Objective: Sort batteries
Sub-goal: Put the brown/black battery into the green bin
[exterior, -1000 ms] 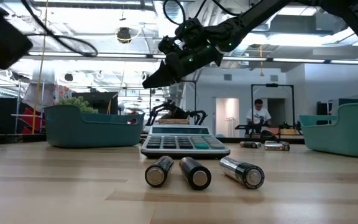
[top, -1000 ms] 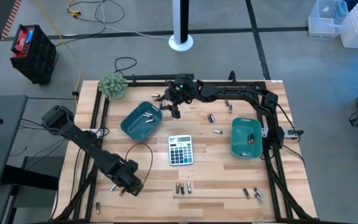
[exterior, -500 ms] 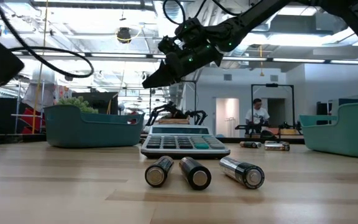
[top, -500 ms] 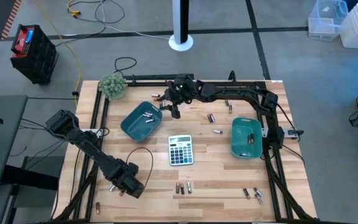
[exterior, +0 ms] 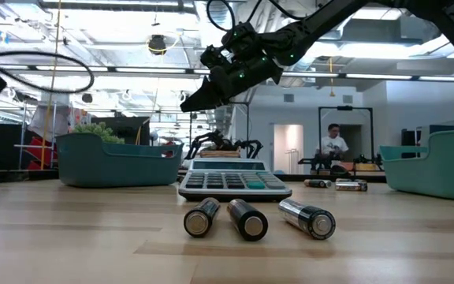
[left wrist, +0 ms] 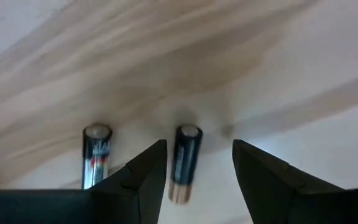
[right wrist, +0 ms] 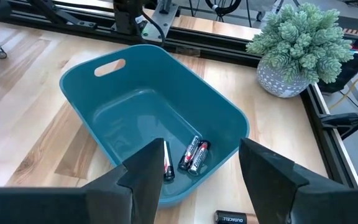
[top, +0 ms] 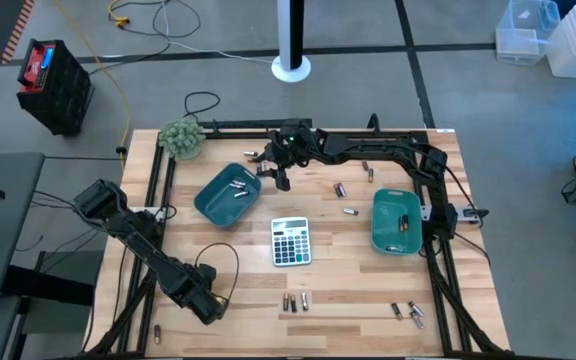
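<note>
Start with your left gripper [left wrist: 194, 171], low over the near-left part of the table: its jaws stand apart and empty, and a battery [left wrist: 186, 163] lies on the wood right in the gap, its long axis running along your line of sight, so the fingers flank it and a straight descent looks enough. A second battery [left wrist: 96, 155] lies parallel just outside one finger; judge it close enough to be nudged. From above, the arm hides both, so trust the wrist view only.

Farther in, three batteries [exterior: 248, 218] lie side by side before the calculator [top: 290, 240].

Farther still, your right gripper [right wrist: 199, 165] hovers beside the left teal tray [right wrist: 114, 87], jaws apart and holding nothing; a few batteries [right wrist: 193, 154] already lie on its floor. The right teal tray [top: 382, 218] holds more, too small to count.
</note>
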